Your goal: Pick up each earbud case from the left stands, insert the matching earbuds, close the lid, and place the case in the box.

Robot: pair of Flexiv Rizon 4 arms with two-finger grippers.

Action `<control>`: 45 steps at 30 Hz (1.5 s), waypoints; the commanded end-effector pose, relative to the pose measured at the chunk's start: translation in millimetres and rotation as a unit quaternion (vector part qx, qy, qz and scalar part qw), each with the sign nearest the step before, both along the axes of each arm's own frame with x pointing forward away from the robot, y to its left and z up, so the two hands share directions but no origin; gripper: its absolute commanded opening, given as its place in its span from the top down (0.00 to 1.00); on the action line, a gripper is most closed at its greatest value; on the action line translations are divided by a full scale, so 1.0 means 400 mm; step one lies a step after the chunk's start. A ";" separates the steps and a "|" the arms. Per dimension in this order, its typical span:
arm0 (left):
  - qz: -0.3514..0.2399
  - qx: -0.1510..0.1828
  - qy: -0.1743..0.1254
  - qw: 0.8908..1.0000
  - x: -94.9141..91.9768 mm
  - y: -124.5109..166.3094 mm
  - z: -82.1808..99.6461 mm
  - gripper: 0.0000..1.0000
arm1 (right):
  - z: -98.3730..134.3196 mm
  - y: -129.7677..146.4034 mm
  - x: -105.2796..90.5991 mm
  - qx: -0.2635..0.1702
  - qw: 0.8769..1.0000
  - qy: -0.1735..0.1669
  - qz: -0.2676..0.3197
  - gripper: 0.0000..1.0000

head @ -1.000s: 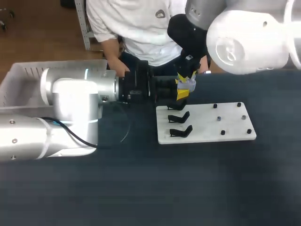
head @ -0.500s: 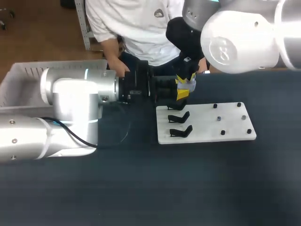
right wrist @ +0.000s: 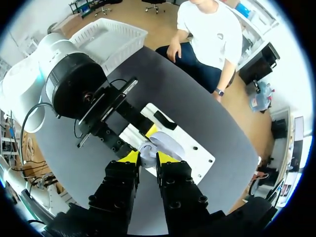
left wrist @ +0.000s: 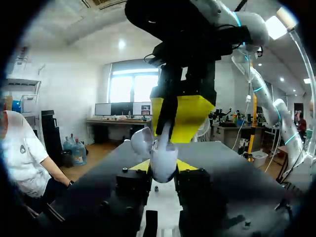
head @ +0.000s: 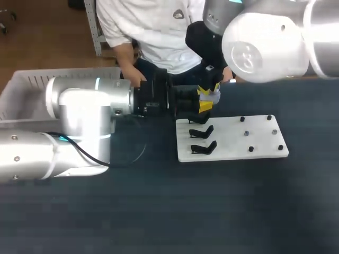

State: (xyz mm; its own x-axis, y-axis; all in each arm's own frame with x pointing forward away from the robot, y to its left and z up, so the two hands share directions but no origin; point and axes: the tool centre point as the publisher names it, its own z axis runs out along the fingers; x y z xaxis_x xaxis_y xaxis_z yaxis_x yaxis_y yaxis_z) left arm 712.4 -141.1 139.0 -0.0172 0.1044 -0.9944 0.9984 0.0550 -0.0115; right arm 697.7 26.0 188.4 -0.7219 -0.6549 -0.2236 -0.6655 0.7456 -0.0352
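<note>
The earbud case [left wrist: 164, 167] is sitting open in the air, just above the far end of the white board [head: 233, 138]. Its lid [left wrist: 142, 141] is tipping up and off to one side. The left pincer [left wrist: 163, 167] is pinching the case from both sides with its yellow tips. The left arm is coming in flat and low over the surface [head: 212, 211].

The right pincer [right wrist: 147, 157] is pointing down from above, right over the open case. Its two fingers are sitting close together and are pinching a small white earbud [left wrist: 166, 132]. The bottom of the earbud is touching the inside of the case.

Three black stands [head: 204, 147] are sitting in a row on the left side of the board. The white box [head: 24, 90] is waiting far off to the left, behind the left arm.
</note>
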 end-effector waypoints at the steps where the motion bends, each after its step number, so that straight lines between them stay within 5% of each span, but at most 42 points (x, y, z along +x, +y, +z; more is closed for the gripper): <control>1: 0.001 -0.003 -0.002 1.000 -0.004 -0.001 0.004 1.00 | -0.008 0.004 0.005 -0.002 1.000 0.000 -0.001 1.00; 3: 0.001 -0.003 -0.002 1.000 -0.004 -0.001 0.004 1.00 | -0.007 0.004 0.004 -0.003 1.000 0.000 -0.001 0.82; 7: 0.001 -0.003 -0.002 1.000 -0.004 -0.001 0.004 1.00 | -0.004 0.006 0.002 -0.003 1.000 -0.003 -0.001 0.70; 45: 0.001 -0.003 -0.002 1.000 -0.004 -0.001 0.004 1.00 | 0.020 0.011 -0.008 -0.009 1.000 -0.010 -0.009 0.60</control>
